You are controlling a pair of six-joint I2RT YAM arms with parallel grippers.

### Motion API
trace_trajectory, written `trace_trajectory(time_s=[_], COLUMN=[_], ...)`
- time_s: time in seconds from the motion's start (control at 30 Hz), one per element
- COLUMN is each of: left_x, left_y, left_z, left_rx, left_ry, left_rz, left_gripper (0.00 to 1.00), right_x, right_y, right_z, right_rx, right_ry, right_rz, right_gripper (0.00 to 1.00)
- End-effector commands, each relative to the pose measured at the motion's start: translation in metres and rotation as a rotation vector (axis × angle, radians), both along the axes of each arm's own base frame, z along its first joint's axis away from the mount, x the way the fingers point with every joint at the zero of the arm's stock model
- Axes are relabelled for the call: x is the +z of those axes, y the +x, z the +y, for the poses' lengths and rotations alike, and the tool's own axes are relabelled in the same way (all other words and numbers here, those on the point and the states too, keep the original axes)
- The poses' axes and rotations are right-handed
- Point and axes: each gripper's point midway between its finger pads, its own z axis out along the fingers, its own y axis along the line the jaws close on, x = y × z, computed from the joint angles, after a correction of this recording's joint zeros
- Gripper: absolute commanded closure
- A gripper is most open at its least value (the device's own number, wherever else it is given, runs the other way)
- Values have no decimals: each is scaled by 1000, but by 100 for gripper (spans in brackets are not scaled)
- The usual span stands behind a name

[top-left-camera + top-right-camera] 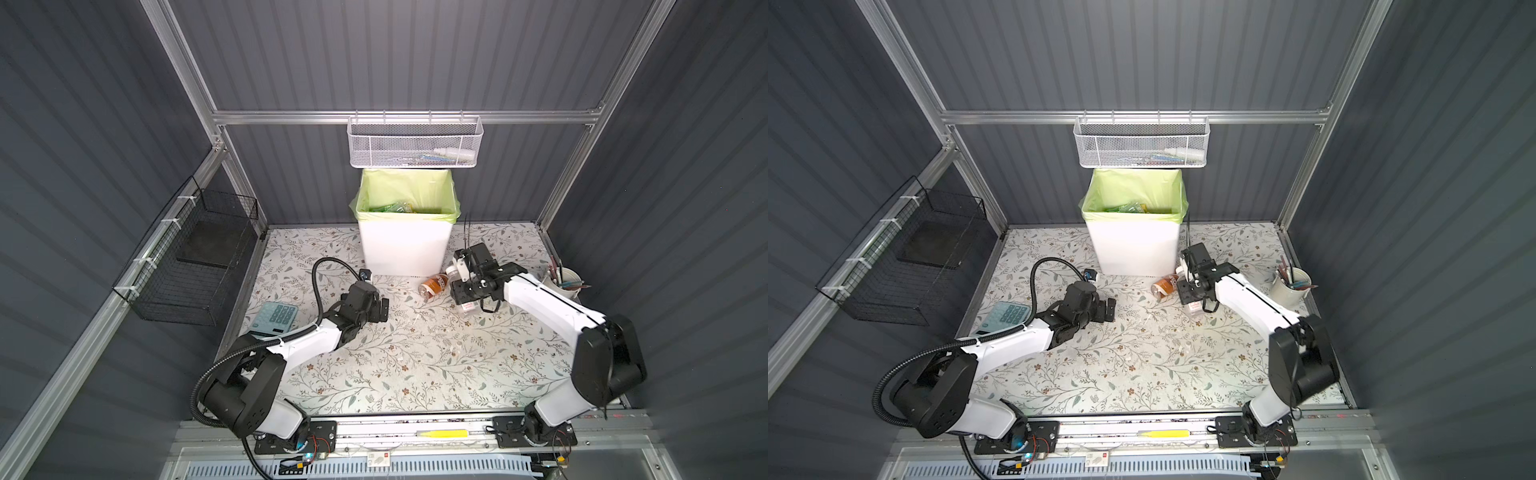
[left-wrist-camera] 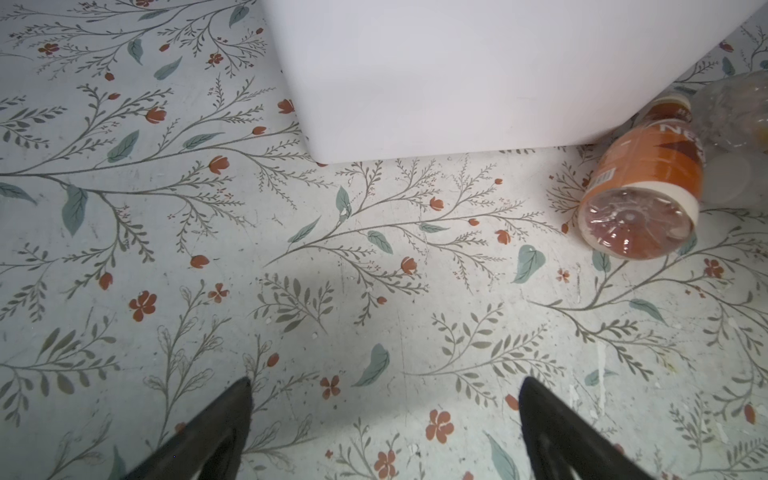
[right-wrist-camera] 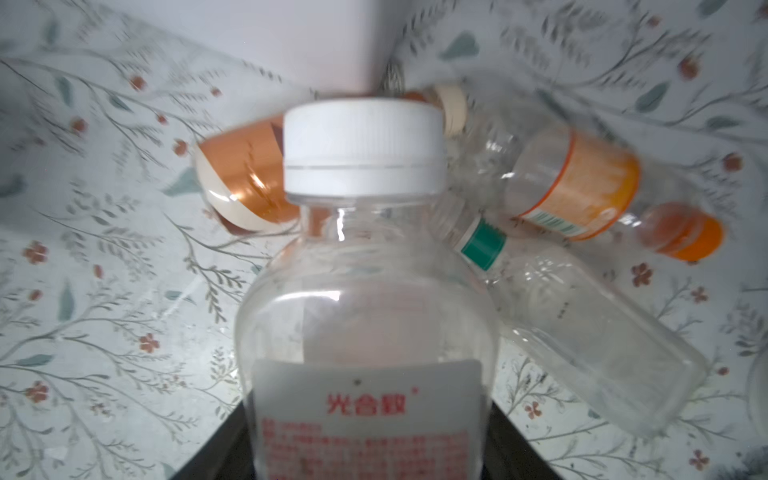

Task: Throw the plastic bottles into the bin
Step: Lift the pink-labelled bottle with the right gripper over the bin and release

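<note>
White-capped bottle [image 3: 365, 299] [image 1: 467, 308], clear with a red-printed label, lies between the fingers [image 3: 224, 453] of the right gripper [image 3: 369, 403], which press against its two sides. Its base is cut off in the right wrist view. In both top views only its cap and label end show from under the wrist, held above the table [image 1: 415, 365] near the front right corner of the bin [image 1: 403, 249]. Beyond it lie an amber bottle [image 3: 245, 178], just beside the bin's foot, an orange-label bottle [image 3: 577, 187] and a green-banded bottle [image 3: 582, 328]; the last two cannot be made out from above, under the arm. Green bottles [image 1: 390, 206] inside the bin show only in part. Left gripper [image 2: 386, 386]: fingers spread wide above bare table. A calculator [image 1: 276, 318] is partly covered by the left arm.

Surface: pale floral sheet, enclosed by ribbed grey walls on three sides. A mesh basket [image 1: 415, 143] hangs on the rear rail above the bin, a black basket [image 1: 187, 270] hangs at left, and a cup [image 1: 565, 280] stands by the right edge. The table's middle and front lie open.
</note>
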Motion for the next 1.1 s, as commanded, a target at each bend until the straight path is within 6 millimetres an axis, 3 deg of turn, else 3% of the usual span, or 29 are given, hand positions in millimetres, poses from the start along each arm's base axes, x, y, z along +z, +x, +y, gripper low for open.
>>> trace_trajectory(time_s=[0.0,0.1,0.17,0.23,0.33,0.4,0.47,0.53,0.6,0.73,0.8,0.87,0.93,1.07], left_x=[-1,0,0,0,0,0,0,1,2,2,4,4,2,-2], left_y=[3,6,7,8,10,10,10,10,10,10,10,8,5,3], left_z=[2,1,0,-2,-5,-7,-8,-10,-13,-18,-19,-18,-16,-14], left_rx=[25,26,28,26,17,12,9,2,-8,-24,-26,-28,-25,-17], left_ry=[14,20,22,18,6,-1,-7,-14,-22,-40,-48,-52,-50,-53], left_rz=[3,-4,-5,-4,0,2,3,3,3,5,5,6,9,17], left_gripper=[0,0,0,0,0,0,0,0,0,0,0,0,0,0], right_x=[81,188,272,342,416,443,450,439,416,343,322,328,346,383], right_y=[10,10,2,-10,-22,-22,-6,19,53,118,140,152,147,116], right_z=[1,-7,-14,-17,-19,-11,5,25,47,100,106,96,87,61], right_rx=[29,38,35,35,35,57,93,124,138,211,182,115,87,27], right_ry=[49,91,138,200,300,369,429,462,489,520,468,425,422,433], right_rz=[-240,-534,-752,-943,-1154,-1209,-1197,-1136,-1040,-757,-688,-711,-759,-899], right_gripper=[44,44,42,41,39,37,37,36,35,29,19,2,1,1])
